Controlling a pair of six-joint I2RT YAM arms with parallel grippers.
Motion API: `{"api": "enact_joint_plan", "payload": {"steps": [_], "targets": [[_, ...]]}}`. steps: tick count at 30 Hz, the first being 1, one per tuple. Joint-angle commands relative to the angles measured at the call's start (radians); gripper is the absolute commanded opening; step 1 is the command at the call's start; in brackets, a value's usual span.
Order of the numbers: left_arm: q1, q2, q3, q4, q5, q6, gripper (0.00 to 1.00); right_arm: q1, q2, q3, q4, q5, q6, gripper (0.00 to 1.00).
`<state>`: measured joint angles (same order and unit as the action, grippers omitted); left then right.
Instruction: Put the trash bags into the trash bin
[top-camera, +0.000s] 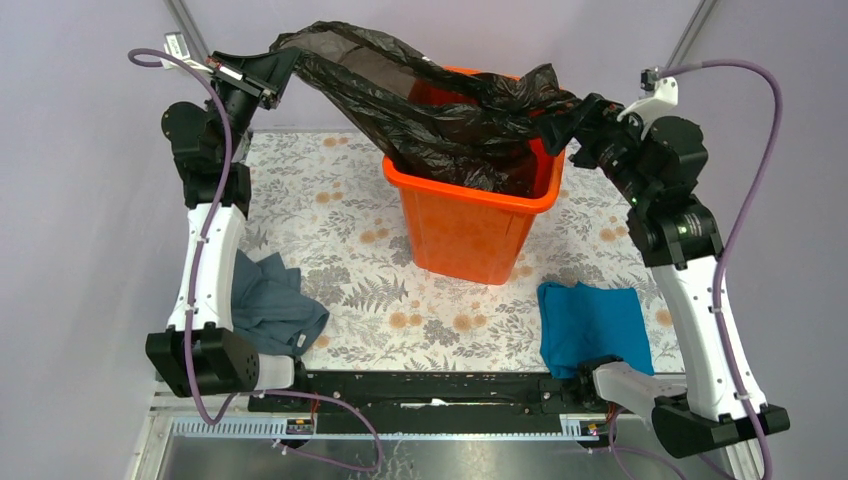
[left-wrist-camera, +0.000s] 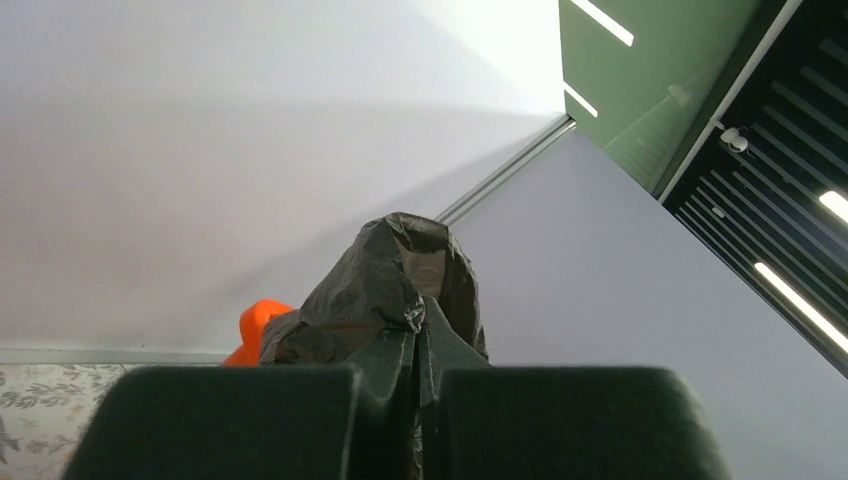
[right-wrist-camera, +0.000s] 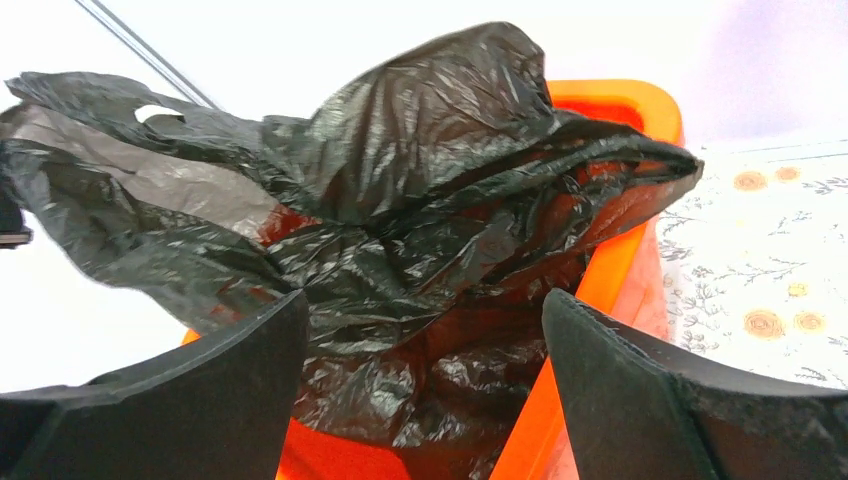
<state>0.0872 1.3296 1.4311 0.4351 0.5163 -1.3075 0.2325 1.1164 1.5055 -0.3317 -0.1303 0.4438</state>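
Top external view, item one: trash bag (top-camera: 440, 110), thin black film, centre to upper left of frame. Its lower part lies inside the mouth of the trash bin (top-camera: 470, 235). The other end is strung up and out past the bin's left rim towards the upper left, where the left gripper (top-camera: 262, 80) has its jaws clenched on a bunched fold. The left wrist view shows the film pinched in the shut seam of those jaws. Hazards, as judged: released where it hangs, the raised end would likely fall outside the rim onto the table. Any further pull to the upper left could drag the seated part back out or tip the bin. Film this thin may tear at the pinch. Condition: glossy and heavily crinkled, showing brownish and half see-through where stretched, with orange showing through low in the right wrist view. One flap drapes over the bin's right rim. Item two: the bin, bright orange with a rolled rim, upright at centre. Item three: right gripper (top-camera: 575, 112), upper right, jaws spread wide and grasping nothing, just beside the draped flap; it could snag the film or nudge the rim. Surrounds: floral table cover (top-camera: 350, 290); grey-blue cloth (top-camera: 270, 305) at lower left; teal cloth (top-camera: 590, 325) at lower right, both well apart from the bin.
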Motion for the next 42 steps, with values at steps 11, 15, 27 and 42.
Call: {"api": "enact_joint_plan", "payload": {"steps": [11,15,27,42], "targets": [[0.025,0.002,0.052,0.064,0.013,-0.018,0.0,-0.316,0.025,-0.122,0.189,-0.29,0.226,0.49],[0.026,-0.001,0.046,0.072,0.02,-0.023,0.0,-0.382,0.09,-0.141,0.275,-0.4,0.208,0.52],[0.025,-0.015,0.03,0.093,0.029,-0.034,0.0,-0.394,0.219,-0.17,0.611,-0.665,0.241,0.57],[0.0,-0.016,-0.034,0.143,0.047,-0.097,0.0,-0.395,0.25,-0.079,0.869,-0.583,0.765,0.0]]}}
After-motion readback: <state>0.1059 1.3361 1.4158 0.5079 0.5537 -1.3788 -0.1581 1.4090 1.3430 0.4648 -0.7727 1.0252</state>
